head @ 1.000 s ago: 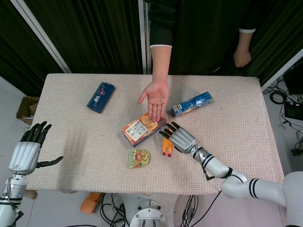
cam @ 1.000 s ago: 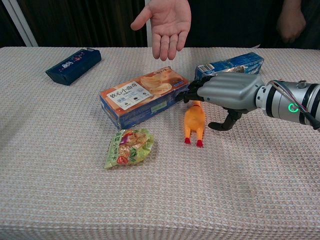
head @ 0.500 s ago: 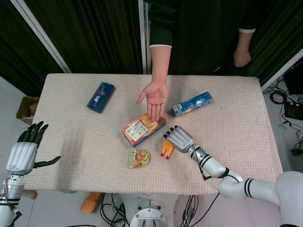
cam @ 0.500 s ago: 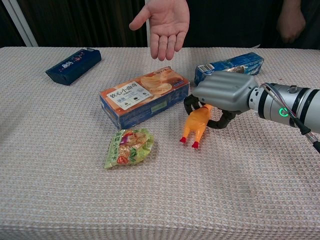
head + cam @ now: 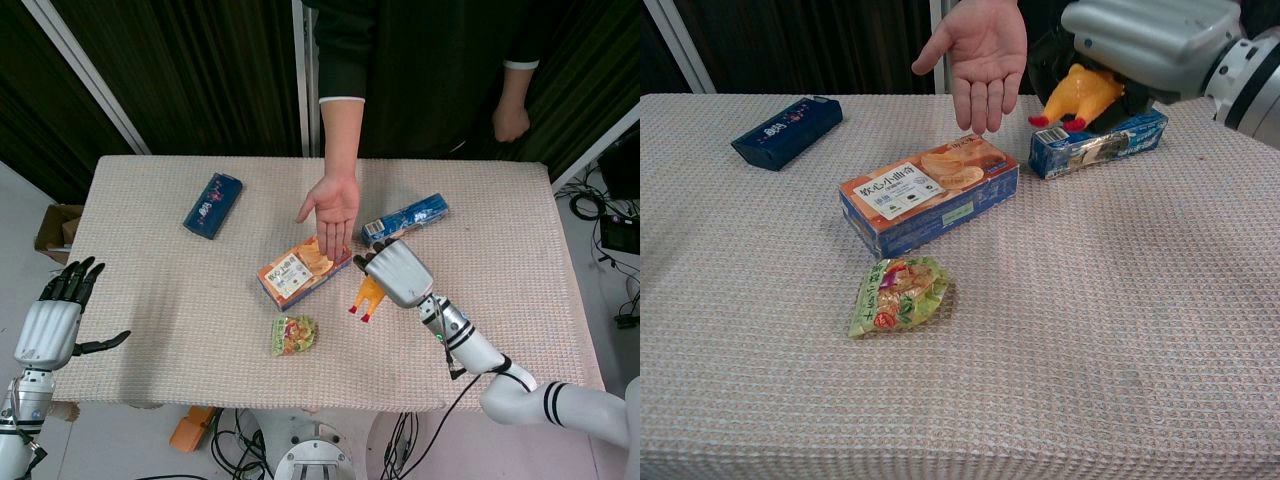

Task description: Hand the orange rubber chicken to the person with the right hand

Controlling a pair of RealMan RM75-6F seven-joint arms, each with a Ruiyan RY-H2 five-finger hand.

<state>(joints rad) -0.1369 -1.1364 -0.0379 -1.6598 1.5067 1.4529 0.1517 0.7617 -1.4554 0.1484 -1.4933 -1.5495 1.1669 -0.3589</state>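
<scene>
The silver right hand (image 5: 400, 273) is gripping the orange rubber chicken (image 5: 366, 295) above the woven beige desk (image 5: 160, 290) — its red feet are pointing down toward the orange rectangular biscuit box (image 5: 303, 271). The person's open palm (image 5: 335, 206) is hovering just beyond that box, close to the chicken. Far left of the box, the left hand (image 5: 50, 322) is hanging at the desk's edge, fingers spread, holding nothing.

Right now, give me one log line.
right hand: holds rubber chicken, lifted | person's palm: open | left hand: idle
</scene>
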